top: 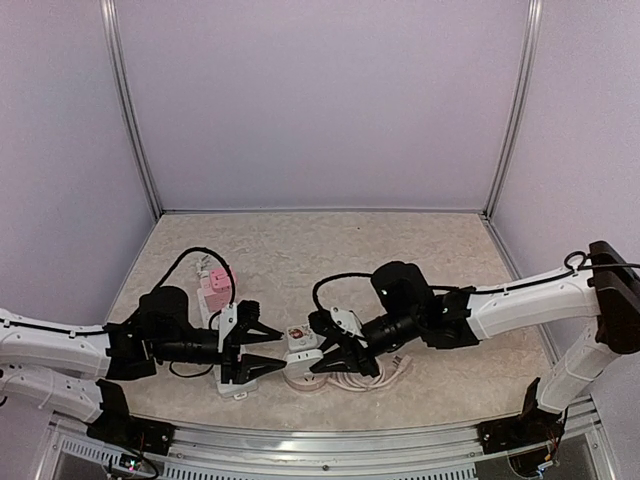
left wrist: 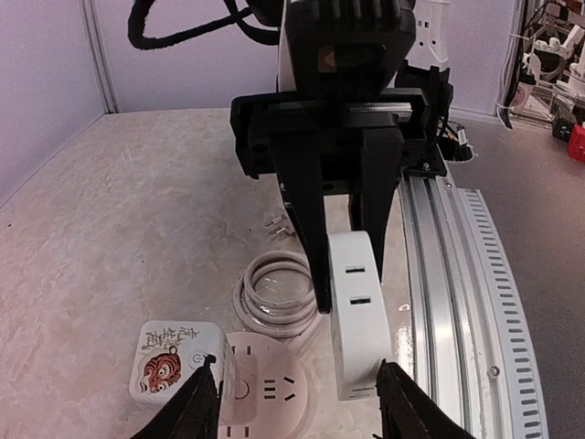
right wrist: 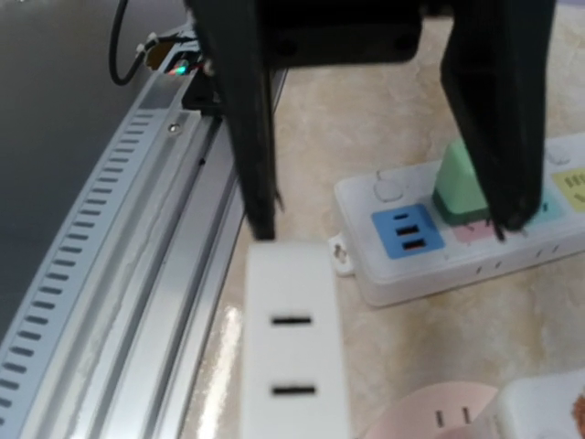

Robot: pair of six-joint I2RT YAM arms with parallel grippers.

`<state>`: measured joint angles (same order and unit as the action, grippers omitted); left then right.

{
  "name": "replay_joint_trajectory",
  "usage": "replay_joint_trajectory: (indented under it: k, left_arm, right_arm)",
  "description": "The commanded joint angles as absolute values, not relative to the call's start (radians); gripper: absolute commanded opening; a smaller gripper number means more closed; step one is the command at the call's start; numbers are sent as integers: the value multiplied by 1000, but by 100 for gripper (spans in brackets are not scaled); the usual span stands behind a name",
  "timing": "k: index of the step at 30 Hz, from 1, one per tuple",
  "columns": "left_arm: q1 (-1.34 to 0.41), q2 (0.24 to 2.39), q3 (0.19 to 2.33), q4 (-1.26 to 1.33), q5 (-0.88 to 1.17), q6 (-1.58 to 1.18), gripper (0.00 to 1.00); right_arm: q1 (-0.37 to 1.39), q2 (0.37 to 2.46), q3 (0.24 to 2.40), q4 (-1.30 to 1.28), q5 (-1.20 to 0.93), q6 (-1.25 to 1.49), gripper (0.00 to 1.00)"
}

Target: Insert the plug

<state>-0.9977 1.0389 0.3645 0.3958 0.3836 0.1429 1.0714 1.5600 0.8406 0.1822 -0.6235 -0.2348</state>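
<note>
A white socket block (left wrist: 358,320) with two slots is held above the table in my right gripper; it also shows in the right wrist view (right wrist: 292,347). My right gripper (top: 335,350) is closed on the block, and one of its fingers (left wrist: 306,210) ends at the block's far end. My left gripper (top: 278,348) is open and empty. Between its tips (left wrist: 300,402) lies a pink round socket (left wrist: 270,393), with a white adapter bearing a tiger sticker (left wrist: 174,357) on its left edge. A coiled white cable (left wrist: 274,293) ends in small metal plug prongs (left wrist: 274,224).
A white power strip (right wrist: 439,238) with blue USB ports and a green plug (right wrist: 457,178) lies under my left arm; it shows in the top view (top: 233,388), with a pink plug (top: 214,285) behind it. The metal rail (left wrist: 457,302) runs along the front edge.
</note>
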Motion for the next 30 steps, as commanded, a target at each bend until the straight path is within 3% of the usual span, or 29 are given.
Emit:
replay_joint_trajectory:
  k: [1,12,30]
  left_arm:
    - [-1019,1088,340,539,327,77,58]
    - [-1064,1169,313,635,265,38,56]
    - [-1099,1236,355,639,226,-72,18]
  right_arm:
    - [1045,1555,826,294,-673,-265,0]
    - [1000,1608,801,409,-701,-237,0]
    - [999,1660,842,284,-691,-265,0]
